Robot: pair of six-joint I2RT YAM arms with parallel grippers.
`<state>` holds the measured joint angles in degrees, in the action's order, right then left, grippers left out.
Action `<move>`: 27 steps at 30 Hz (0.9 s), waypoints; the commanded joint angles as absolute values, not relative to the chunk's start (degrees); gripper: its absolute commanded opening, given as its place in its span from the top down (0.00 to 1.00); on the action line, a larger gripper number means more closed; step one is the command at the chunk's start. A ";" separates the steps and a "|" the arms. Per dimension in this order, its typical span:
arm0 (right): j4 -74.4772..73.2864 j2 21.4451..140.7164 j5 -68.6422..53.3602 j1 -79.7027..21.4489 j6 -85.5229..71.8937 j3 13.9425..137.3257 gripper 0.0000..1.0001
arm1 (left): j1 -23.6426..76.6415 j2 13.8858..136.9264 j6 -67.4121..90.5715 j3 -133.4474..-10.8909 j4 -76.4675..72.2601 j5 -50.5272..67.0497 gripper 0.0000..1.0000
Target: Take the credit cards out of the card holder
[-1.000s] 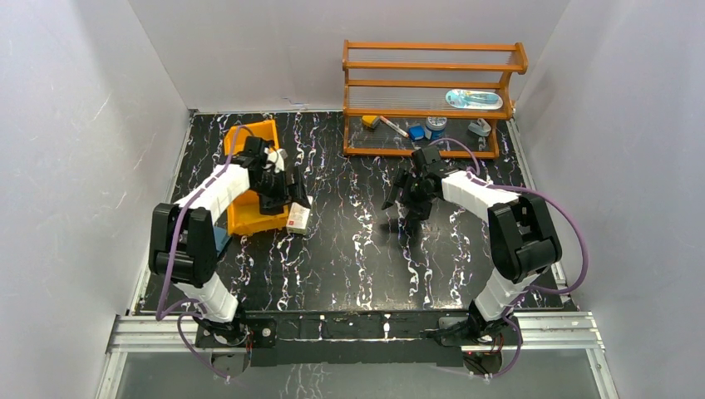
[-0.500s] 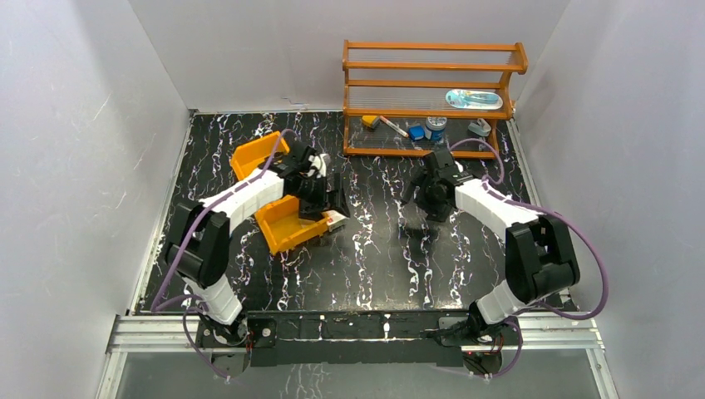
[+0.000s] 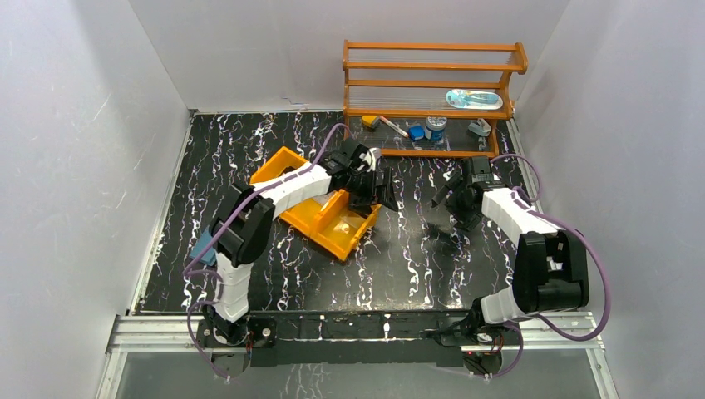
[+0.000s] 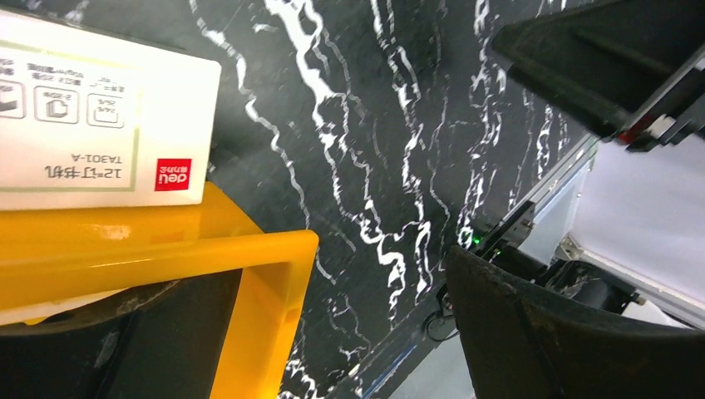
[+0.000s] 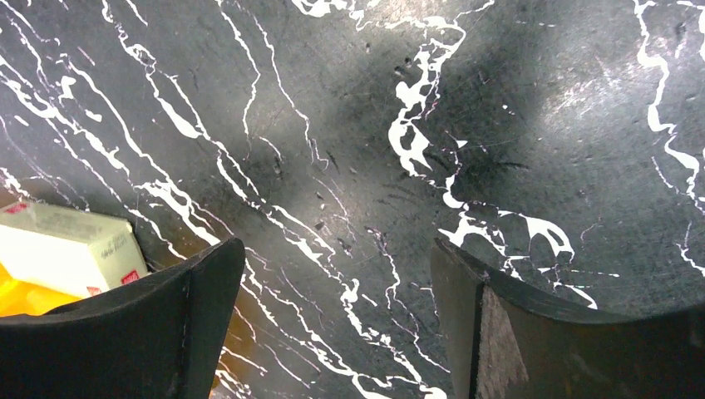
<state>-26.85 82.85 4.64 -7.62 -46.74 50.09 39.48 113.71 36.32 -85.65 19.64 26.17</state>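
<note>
The left gripper (image 3: 376, 198) stands wide open astride the tray (image 4: 266, 249) wall, clamping nothing; a sweep from here could drag or tip the tray and knock the box (image 4: 91, 133). The right gripper (image 5: 332, 266), equally wide and empty, hangs over the table (image 5: 349, 125). The card holder (image 3: 203, 247) lies well away, half hidden under the left arm; no cards show.

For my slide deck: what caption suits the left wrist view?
Open left tool at the orange tray's corner, a red-marked white box beside the rim.
</note>
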 commanded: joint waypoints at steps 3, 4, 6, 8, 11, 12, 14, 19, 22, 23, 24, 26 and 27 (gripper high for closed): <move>-25.48 79.21 -2.17 -6.99 -45.57 49.92 0.09 | 39.81 115.42 37.55 -92.04 18.42 29.05 0.08; -24.99 78.81 -3.84 -6.98 -45.53 49.60 0.09 | 39.81 115.17 36.79 -92.17 19.06 28.66 0.08; -24.02 77.91 -6.61 -7.03 -45.35 48.85 0.10 | 39.73 114.17 35.23 -92.39 21.09 27.25 0.06; -22.50 77.03 -9.42 -6.98 -45.12 47.81 0.10 | 39.73 112.58 33.80 -92.47 22.93 26.02 0.05; -19.55 76.16 -15.57 -7.16 -45.98 46.02 0.11 | 39.60 109.03 32.47 -91.28 24.24 22.24 0.04; -17.81 75.92 -17.74 -7.48 -46.32 45.41 0.12 | 39.38 107.47 31.96 -90.48 24.44 21.00 0.03; -16.69 75.88 -18.24 -9.33 -47.50 45.36 0.13 | 38.38 104.08 31.16 -88.70 25.56 18.60 0.02; -17.91 78.13 -11.03 -20.58 -51.19 48.92 0.12 | 31.83 94.89 29.49 -82.51 28.24 14.36 0.02; -17.15 79.37 -6.01 -27.80 -54.39 51.07 0.11 | 25.35 87.94 28.19 -77.90 29.75 12.24 0.02; -17.53 80.09 -4.23 -29.86 -55.34 52.31 0.10 | 22.79 85.79 27.56 -76.69 30.51 11.10 0.02; -17.99 80.94 -2.76 -31.65 -56.20 52.98 0.10 | 20.57 84.06 26.99 -75.56 31.31 9.82 0.02; -18.38 82.89 -0.88 -34.31 -58.00 54.72 0.09 | 15.64 81.10 25.75 -73.81 32.77 7.49 0.02; -18.30 83.87 -0.14 -35.25 -58.75 55.23 0.09 | 12.95 80.14 25.22 -72.97 33.45 6.52 0.02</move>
<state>-19.40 81.41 -6.61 -31.62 -53.84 50.87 20.53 85.58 28.58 -76.07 28.14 12.32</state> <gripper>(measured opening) 0.906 0.982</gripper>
